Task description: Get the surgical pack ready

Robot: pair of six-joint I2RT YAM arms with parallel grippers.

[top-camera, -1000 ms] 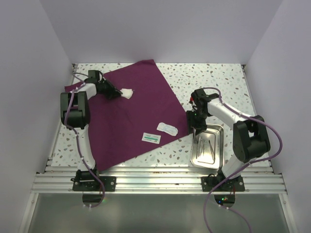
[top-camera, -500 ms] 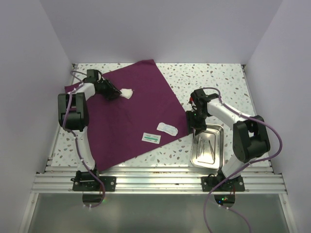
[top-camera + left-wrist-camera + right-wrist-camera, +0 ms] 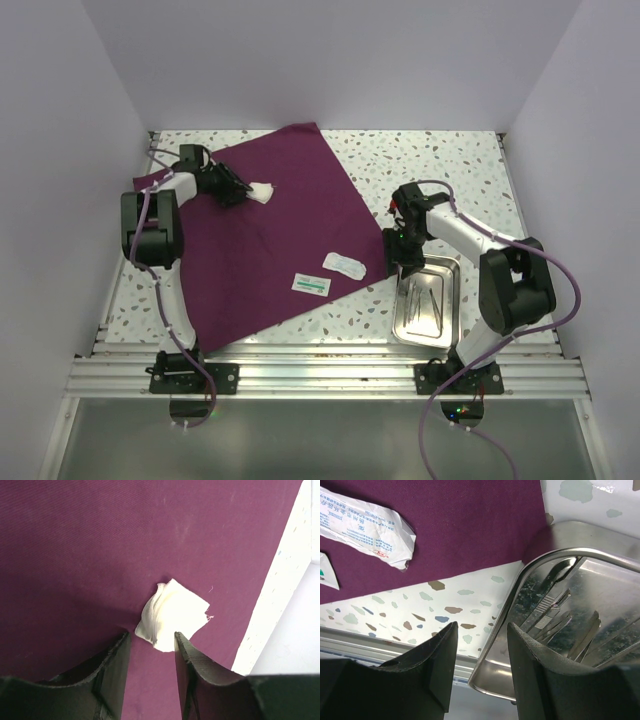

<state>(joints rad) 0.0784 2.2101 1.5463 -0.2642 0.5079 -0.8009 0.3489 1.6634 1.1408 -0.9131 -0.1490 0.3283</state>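
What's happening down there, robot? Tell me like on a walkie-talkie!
Left gripper open, gauze loose on the cloth at its tips. Right gripper open over the tray edge, tools inside. Packets on cloth, nothing blocking.

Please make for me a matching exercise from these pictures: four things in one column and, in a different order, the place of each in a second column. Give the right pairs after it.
Things
1. gauze pad
2. instruments
3. tray
4. long white packet

Places
A. inside the tray
B. on the cloth, just ahead of the left gripper
C. on the table, at the cloth's right corner
D. on the cloth, near its right corner

Pairs: 1-B, 2-A, 3-C, 4-D
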